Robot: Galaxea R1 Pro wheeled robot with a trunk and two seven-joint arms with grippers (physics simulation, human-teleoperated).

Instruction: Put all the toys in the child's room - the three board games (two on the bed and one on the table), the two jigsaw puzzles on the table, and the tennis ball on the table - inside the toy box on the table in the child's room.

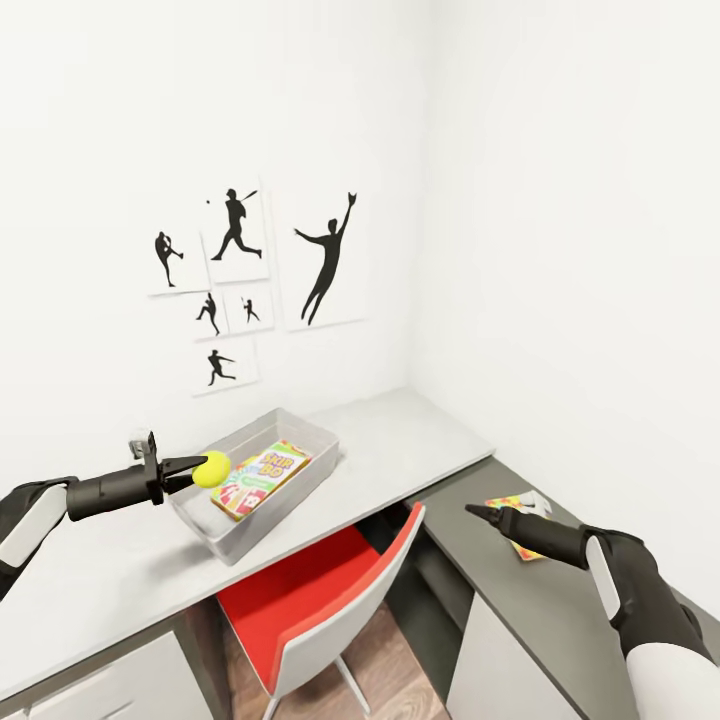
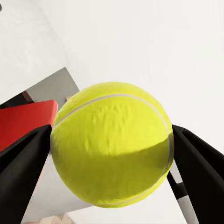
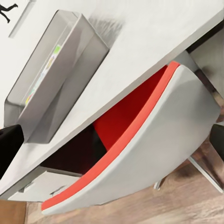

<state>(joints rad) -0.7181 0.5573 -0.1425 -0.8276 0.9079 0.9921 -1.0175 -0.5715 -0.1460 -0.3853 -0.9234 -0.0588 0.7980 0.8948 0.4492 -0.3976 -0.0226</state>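
Left tool grips the tennis ball over the toy box rim; right tool's state unclear.

You face a white corner; posters hang above the desk, a red-seated chair tucked beneath it.

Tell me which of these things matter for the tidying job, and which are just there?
Part of the job:
- tennis ball, gripped by the left tool
- toy box
- SKIP-BO game lying in the box
- jigsaw puzzle near the right tool

Just there:
- red chair
- baseball posters
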